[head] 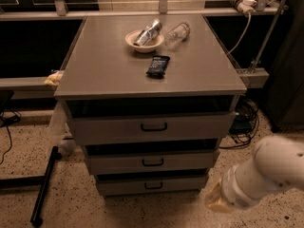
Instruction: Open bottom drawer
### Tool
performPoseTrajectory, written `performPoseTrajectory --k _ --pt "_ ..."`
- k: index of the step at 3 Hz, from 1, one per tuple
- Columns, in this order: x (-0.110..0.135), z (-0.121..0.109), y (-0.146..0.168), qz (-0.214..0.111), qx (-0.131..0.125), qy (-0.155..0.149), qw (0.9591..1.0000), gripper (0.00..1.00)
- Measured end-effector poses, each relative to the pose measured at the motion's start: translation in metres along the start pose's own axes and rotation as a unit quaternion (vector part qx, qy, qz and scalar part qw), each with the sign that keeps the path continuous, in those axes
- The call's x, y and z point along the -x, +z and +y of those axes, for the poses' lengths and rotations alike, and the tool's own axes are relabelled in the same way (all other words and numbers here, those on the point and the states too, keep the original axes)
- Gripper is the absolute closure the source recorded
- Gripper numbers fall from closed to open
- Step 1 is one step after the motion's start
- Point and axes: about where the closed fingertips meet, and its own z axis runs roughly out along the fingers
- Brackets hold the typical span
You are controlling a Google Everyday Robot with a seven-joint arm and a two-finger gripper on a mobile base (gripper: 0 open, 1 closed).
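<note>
The grey cabinet (152, 82) has three drawer fronts stacked below its top. The bottom drawer (123, 187) is the lowest and smallest front, with a small black bracket handle (153, 185) at its centre; it looks shut. My white arm (266, 172) comes in from the lower right. My gripper (214, 202) is the blurred yellowish end of the arm, low near the floor, just right of the bottom drawer's right end and clear of the handle. Nothing shows in it.
On the cabinet top lie a bowl (137, 43) holding a can, a clear bottle (177, 32) on its side and a dark packet (157, 65). Cables (244, 120) lie right of the cabinet. A black pole (43, 186) lies on the floor at left.
</note>
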Motion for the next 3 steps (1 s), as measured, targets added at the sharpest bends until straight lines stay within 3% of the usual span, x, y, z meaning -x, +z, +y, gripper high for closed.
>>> performPoseTrajectory --k 1,2,3 --pt "-0.051 0.013 0.093 0.0 0.05 0.039 0.998 1.0" --pt "-0.057 0.023 0.12 -0.011 0.08 0.05 0.9955 1.0" --pt "-0.057 0.023 0.12 -0.011 0.079 0.05 0.9955 1.0"
